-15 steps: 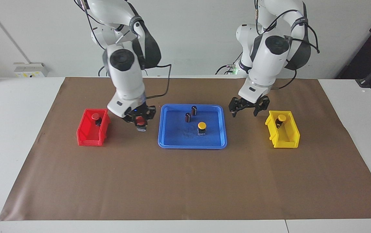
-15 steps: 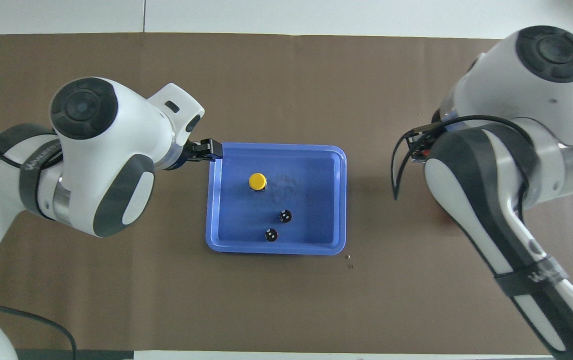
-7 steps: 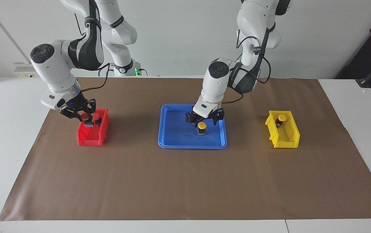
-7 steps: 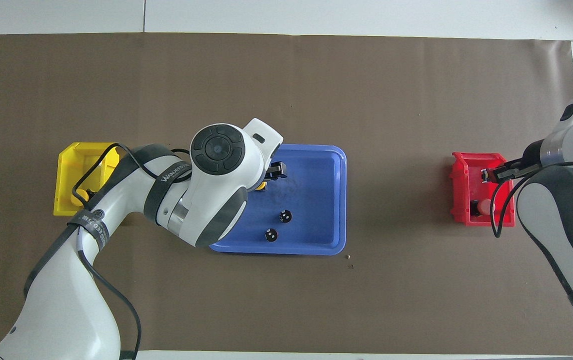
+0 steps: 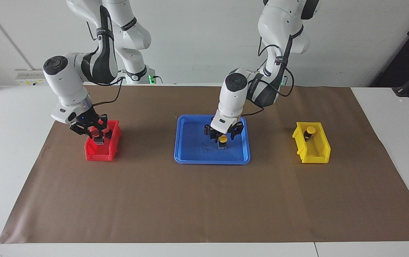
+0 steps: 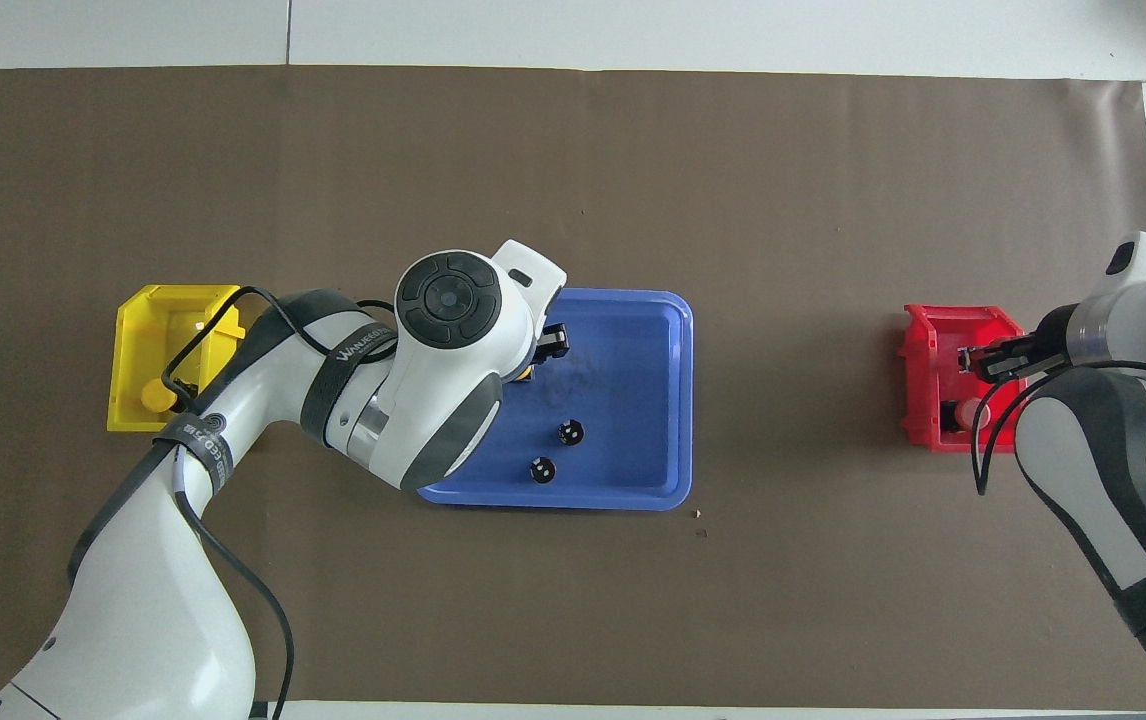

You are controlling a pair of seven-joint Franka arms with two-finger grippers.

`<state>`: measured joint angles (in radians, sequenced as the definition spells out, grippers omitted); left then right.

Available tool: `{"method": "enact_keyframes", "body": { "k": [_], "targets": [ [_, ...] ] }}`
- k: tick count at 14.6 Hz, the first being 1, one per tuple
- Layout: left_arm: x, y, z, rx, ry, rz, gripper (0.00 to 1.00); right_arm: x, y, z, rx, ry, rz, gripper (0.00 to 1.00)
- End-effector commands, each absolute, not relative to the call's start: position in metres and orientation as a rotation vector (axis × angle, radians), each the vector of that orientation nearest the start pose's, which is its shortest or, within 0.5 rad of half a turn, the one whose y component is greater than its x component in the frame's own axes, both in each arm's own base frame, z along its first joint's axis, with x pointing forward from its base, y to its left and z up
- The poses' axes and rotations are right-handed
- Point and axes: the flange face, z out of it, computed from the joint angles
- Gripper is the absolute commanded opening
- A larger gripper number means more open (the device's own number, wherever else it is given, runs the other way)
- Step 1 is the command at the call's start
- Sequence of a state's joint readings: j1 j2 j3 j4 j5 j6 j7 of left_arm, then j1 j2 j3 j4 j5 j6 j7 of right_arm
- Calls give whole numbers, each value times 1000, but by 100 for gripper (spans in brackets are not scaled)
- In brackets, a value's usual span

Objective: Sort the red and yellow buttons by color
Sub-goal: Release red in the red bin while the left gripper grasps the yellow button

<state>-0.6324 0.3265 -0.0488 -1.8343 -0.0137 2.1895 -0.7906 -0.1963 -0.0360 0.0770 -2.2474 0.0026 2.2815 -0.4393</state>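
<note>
Dropped a touch lower since half a second back: left end effector (image 5: 222, 136), now right down around the tray's yellow button (image 5: 222, 140) near the middle of the blue tray (image 5: 190, 157). Can't tell if clamped on it yet or just straddling it. Shifted a bit too: right end effector (image 5: 96, 132), clamped on a red button (image 5: 99, 140) and hanging over the red bin (image 5: 97, 155) at the right arm's end of the table. Second red button (image 5: 108, 134) already in that bin, just beside the held one. Other yellow button (image 5: 308, 132) parked in the yellow bin (image 5: 318, 155), by its edge nearest the robots. Two dark cylinders (image 6: 570, 432) in the tray, near its robot-side edge.
</note>
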Motion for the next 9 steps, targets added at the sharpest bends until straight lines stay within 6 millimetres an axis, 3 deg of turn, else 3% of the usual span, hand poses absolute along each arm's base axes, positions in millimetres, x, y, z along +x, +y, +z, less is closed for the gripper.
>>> {"method": "enact_keyframes", "body": {
  "k": [1,3,5,7,9],
  "targets": [
    [501,-397,360,-3163,-229,-37,1,518,-58,381,-3099,-502,-177,12],
    [511,-397,394,-3145,-243,-15,1,524,-60,367,-3099,-498,-194,12],
    [531,-376,433,-3109,-272,34,1,523,-59,361,-3101,-500,-208,12],
    [544,-326,467,-3096,-132,85,1,520,-59,355,-3103,-499,-218,15],
    [563,-254,491,-3090,-35,137,1,519,-59,354,-3103,-499,-215,33]
  ]
}}
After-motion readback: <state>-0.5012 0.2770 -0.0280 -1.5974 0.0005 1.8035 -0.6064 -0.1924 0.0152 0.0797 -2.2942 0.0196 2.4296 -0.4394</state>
